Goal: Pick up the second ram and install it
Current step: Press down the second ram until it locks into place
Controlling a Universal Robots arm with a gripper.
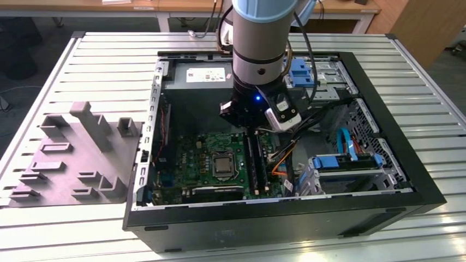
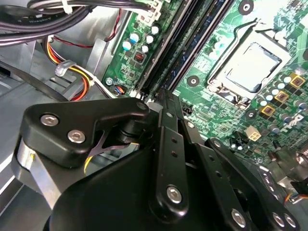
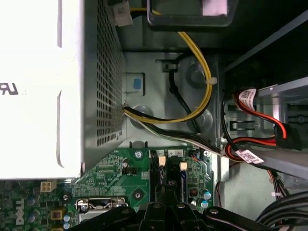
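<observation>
Gripper [image 1: 251,126] lowered inside the open computer case [image 1: 407,180], directly over the long black memory slots [image 1: 252,158] beside the processor socket [image 1: 220,164] on the green motherboard [image 1: 193,158]. Fingers drawn close together in the second wrist view, tips right at the slots; closed on nothing; cannot tell where the second ram sits.

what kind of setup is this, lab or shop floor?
Most likely a robotics lab or test bench. An open PC case lies on a slatted metal table, with a grey parts fixture beside it and wooden desks behind. The gripper is down over the motherboard.
</observation>
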